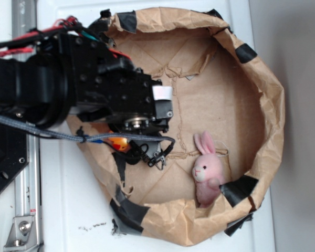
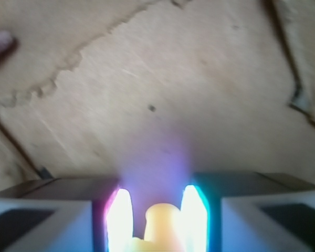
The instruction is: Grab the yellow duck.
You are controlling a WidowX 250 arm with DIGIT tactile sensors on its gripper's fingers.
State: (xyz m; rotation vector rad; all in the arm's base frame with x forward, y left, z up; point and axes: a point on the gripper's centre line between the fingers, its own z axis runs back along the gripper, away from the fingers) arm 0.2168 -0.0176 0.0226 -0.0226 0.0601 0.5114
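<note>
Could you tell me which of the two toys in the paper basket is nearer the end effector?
The yellow duck: it sits right between the end effector's fingers, while the pink bunny lies apart by the basket's wall.

The exterior view looks straight down from overhead, far enough back to take in the whole brown paper basin, the white tabletop around it and the black arm reaching in from the left edge. The wrist view sits on the arm itself, very close to the paper floor, looking forward and down past the jaws, whose inner faces fill the bottom edge. Both views share the creased paper floor just ahead of the jaws. A blurred pink shape at the wrist view's upper left may be the pink bunny; that cannot be told.
</note>
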